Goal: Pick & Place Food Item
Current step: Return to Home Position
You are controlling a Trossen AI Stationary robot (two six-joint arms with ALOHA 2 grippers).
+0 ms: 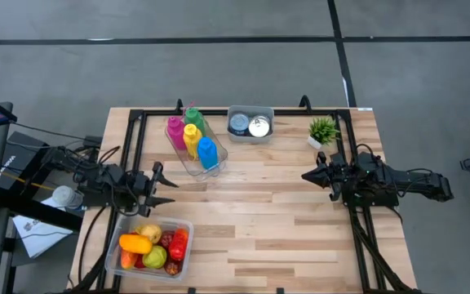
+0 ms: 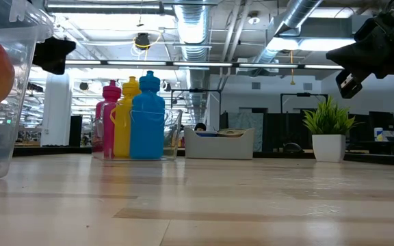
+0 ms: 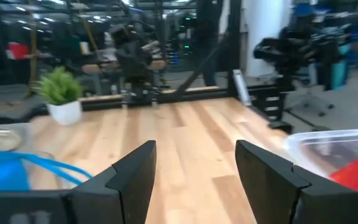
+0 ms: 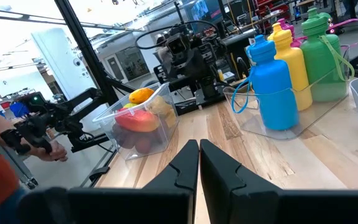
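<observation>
— Fruit (image 1: 149,247) sat where?
— Piled in the clear bin (image 1: 188,229) by the table's (image 1: 284,237) left edge, red, yellow and green pieces together
— And the left gripper (image 1: 168,189)?
— Just beside the bin, over the bare wood, jaws spread wide and empty
— The right gripper (image 1: 307,175)?
— Well apart across the table, near the potted plant (image 1: 323,131), jaws pressed together on nothing

A clear plastic bin (image 1: 157,218) of fruit (image 1: 149,249) sits at the wooden tabletop's (image 1: 284,220) near left; along the far edge, left to right: clear bottle tray (image 1: 188,166), grey bin (image 1: 250,109), potted plant (image 1: 322,131).
</observation>
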